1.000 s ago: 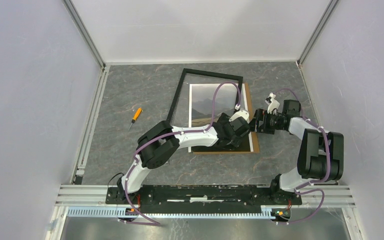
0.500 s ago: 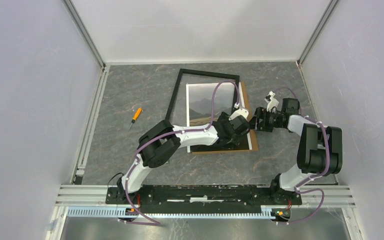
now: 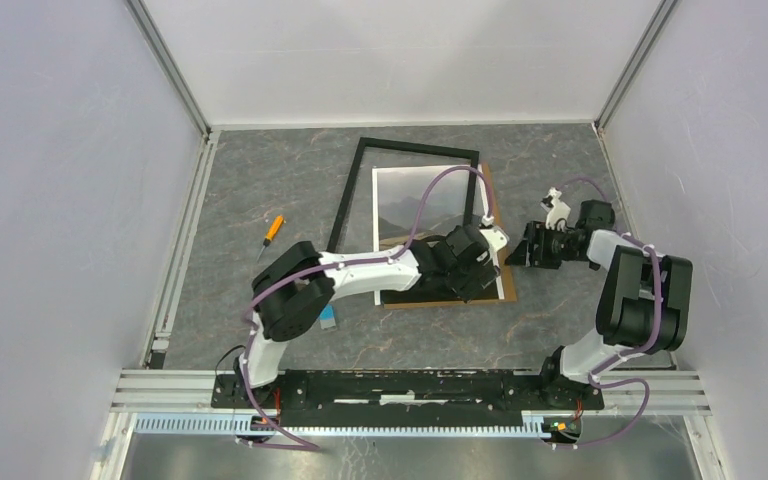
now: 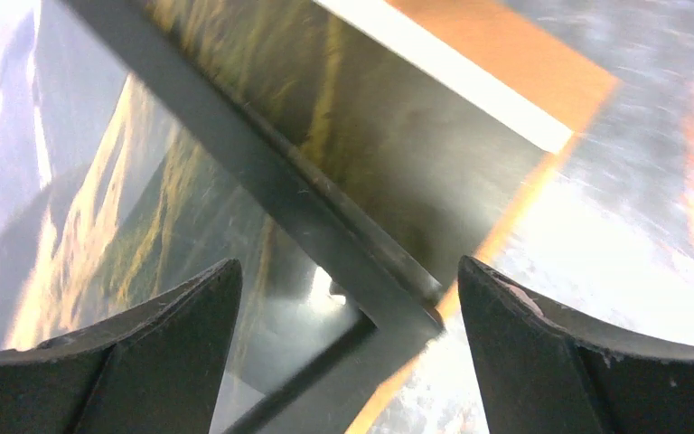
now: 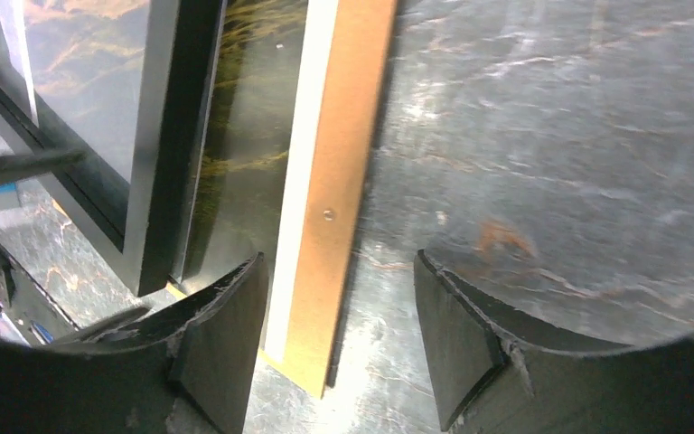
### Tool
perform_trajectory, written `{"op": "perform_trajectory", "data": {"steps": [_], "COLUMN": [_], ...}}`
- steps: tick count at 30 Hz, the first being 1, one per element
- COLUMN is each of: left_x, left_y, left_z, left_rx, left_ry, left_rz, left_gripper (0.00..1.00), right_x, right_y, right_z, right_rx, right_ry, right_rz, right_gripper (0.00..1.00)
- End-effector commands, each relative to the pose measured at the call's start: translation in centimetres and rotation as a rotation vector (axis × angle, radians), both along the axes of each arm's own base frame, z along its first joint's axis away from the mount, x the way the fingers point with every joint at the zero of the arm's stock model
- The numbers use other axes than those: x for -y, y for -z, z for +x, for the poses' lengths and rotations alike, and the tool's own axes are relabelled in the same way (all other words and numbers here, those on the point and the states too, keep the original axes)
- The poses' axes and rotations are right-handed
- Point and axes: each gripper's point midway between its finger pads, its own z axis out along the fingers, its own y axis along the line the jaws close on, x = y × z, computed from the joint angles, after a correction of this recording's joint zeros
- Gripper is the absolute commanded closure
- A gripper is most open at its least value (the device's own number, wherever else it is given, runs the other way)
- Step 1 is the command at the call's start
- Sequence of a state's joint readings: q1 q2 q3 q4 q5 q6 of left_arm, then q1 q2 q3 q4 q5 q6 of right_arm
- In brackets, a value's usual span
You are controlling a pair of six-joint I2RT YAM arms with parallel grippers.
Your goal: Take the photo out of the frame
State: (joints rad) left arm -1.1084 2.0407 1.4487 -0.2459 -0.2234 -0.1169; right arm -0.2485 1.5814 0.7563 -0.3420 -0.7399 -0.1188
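Right pincer (image 3: 516, 256) has backed off the photo (image 3: 397, 198), seemingly empty

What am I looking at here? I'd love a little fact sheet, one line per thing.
frame: black border, lying askew across the photo
photo: landscape print, face up on the brown board
backing board: brown, under the photo, strip showing on the right
screwdriver: orange handle, on the table left of the frame
left gripper: open, a frame corner showing between its fingers
right gripper: open, at the board's right edge, holding nothing
table: grey marbled top
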Motion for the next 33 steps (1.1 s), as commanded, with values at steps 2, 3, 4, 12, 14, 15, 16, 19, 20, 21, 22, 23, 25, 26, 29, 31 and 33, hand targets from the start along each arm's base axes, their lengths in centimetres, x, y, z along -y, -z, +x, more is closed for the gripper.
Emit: {"op": "perform_trajectory", "data": {"steps": [2, 3, 4, 12, 14, 15, 16, 19, 20, 21, 22, 23, 25, 26, 29, 31, 33], "left_x": [2.1, 2.2, 2.5, 5.5, 6.2, 6.5, 6.9, 7.1, 7.2, 7.3, 7.2, 7.3, 7.1, 6.9, 6.3, 5.6, 4.9], "left_y": [-5.9, -5.3, -5.0, -1.9, -1.6, -1.1, -1.0, 0.5, 0.8, 1.0, 1.4, 1.6, 2.3, 2.7, 4.0, 4.7, 5.4], "left_z": [-3.5, -3.9, -4.1, -5.0, -4.6, -4.3, -4.1, -3.5, -3.3, -3.4, -3.4, -3.5, -4.0, -4.3, -5.1, -5.8, -6.6], "left_rx": [0.047, 0.038, 0.034, 0.008, 0.016, 0.019, 0.025, 0.017, 0.012, -0.003, -0.023, -0.042, -0.083, -0.099, -0.137, -0.167, -0.193], "left_ry": [0.448, 0.489, 0.521, 0.618, 0.621, 0.617, 0.615, 0.611, 0.601, 0.602, 0.603, 0.604, 0.615, 0.622, 0.646, 0.674, 0.701], "left_rz": [-0.017, 0.000, 0.011, 0.076, 0.082, 0.090, 0.093, 0.134, 0.141, 0.140, 0.139, 0.135, 0.132, 0.137, 0.158, 0.175, 0.191], "left_gripper": [0.06, 0.06, 0.07, 0.03, 0.00, 0.00, 0.00, 0.00, 0.00, 0.00, 0.00, 0.00, 0.05, 0.07, 0.18, 0.24, 0.31], "right_x": [1.5, 1.4, 1.2, 0.4, 0.3, 0.2, 0.2, 0.1, 0.2, 0.1, 0.2, 0.2, 0.2, 0.2, 0.4, 0.4, 0.6], "right_y": [1.6, 2.0, 2.3, 3.6, 3.6, 3.7, 3.8, 4.5, 4.8, 5.0, 5.2, 5.3, 5.6, 5.7, 6.2, 6.5, 6.7], "right_z": [-0.8, -1.1, -1.4, -2.5, -2.6, -2.7, -2.8, -3.3, -3.5, -3.7, -3.8, -4.0, -4.1, -4.1, -4.2, -4.3, -4.3], "right_rx": [-0.042, -0.053, -0.060, -0.095, -0.097, -0.101, -0.108, -0.136, -0.147, -0.157, -0.165, -0.170, -0.180, -0.183, -0.198, -0.207, -0.211], "right_ry": [-0.022, -0.023, -0.024, -0.028, -0.029, -0.030, -0.027, -0.024, -0.022, -0.022, -0.019, -0.019, -0.015, -0.013, -0.007, -0.006, -0.002], "right_rz": [-0.010, -0.005, 0.004, 0.049, 0.055, 0.058, 0.060, 0.063, 0.061, 0.057, 0.055, 0.055, 0.054, 0.054, 0.048, 0.040, 0.034], "right_gripper": [0.36, 0.38, 0.39, 0.43, 0.43, 0.43, 0.44, 0.47, 0.48, 0.49, 0.50, 0.50, 0.51, 0.52, 0.57, 0.60, 0.61]}}
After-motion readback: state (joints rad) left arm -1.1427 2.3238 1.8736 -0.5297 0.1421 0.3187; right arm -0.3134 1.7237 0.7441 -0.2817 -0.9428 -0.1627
